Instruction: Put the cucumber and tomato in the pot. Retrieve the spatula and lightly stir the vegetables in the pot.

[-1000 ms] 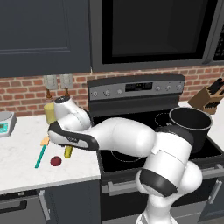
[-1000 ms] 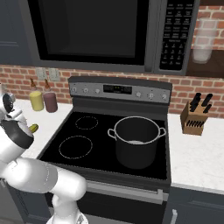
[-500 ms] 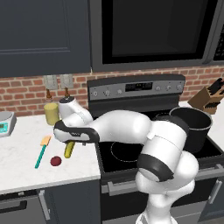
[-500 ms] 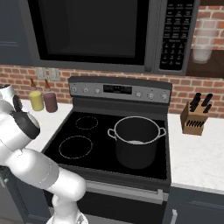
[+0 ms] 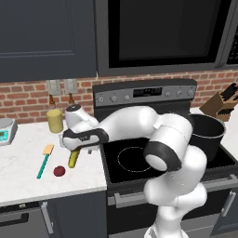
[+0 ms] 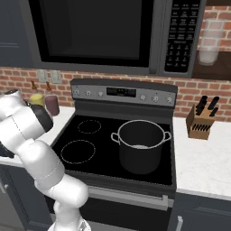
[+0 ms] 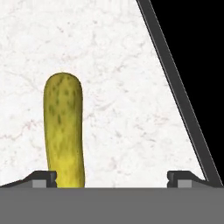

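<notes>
- Fingers spread wide, low over the surface.
- Cucumber sits below the fingertips, nearer one finger, off-centre: closing could nudge it and roll it away.

Even, bright rendered light w/ soft shadows, no blur.

Yellow-green speckled cucumber, dark red tomato, teal-handled orange-bladed spatula, black pot

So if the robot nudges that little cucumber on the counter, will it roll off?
Probably it would roll: the cucumber is a rounded cylinder lying flat on the smooth counter. It looks stiff. The open gripper has one tip above its edge.
</notes>
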### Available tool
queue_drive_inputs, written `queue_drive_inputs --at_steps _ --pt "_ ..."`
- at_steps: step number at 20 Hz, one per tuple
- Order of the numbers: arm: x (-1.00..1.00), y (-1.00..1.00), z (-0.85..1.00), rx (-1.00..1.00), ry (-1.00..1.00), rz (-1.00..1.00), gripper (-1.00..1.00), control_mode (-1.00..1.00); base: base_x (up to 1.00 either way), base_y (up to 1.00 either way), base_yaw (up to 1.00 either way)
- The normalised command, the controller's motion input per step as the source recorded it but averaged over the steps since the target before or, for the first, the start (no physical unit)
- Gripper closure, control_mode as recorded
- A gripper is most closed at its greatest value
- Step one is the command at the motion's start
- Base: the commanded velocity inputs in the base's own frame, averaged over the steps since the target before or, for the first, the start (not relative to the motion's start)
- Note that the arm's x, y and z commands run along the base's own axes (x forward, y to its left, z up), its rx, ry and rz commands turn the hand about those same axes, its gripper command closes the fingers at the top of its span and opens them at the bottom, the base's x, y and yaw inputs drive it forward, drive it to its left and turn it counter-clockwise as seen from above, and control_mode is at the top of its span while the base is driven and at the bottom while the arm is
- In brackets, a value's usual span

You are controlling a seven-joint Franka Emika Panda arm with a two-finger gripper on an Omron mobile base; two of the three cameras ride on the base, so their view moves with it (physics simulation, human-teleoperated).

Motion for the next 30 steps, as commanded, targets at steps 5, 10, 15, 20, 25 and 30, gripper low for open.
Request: queue_drive_inputs --at_steps 5,10,15,20,25,30 --pt "0.35 0.00 -0.09 0.00 0.00 0.00 -1.00 -1.00 0.00 0.00 0.00" --pt "0.28 0.03 -0.06 0.00 0.00 0.00 -1.00 -1.00 0.00 0.00 0.00" --pt "0.13 0.11 -0.14 0.00 0.00 0.00 -1.00 -1.00 0.00 0.00 0.00" --pt "0.02 0.10 -0.19 0.00 0.00 0.00 -1.00 -1.00 0.00 0.00 0.00" --pt "0.01 0.04 -0.25 0.00 0.00 0.00 -1.00 -1.00 0.00 0.00 0.00" --pt "0.14 0.00 -0.19 0.00 0.00 0.00 -1.00 -1.00 0.00 0.00 0.00"
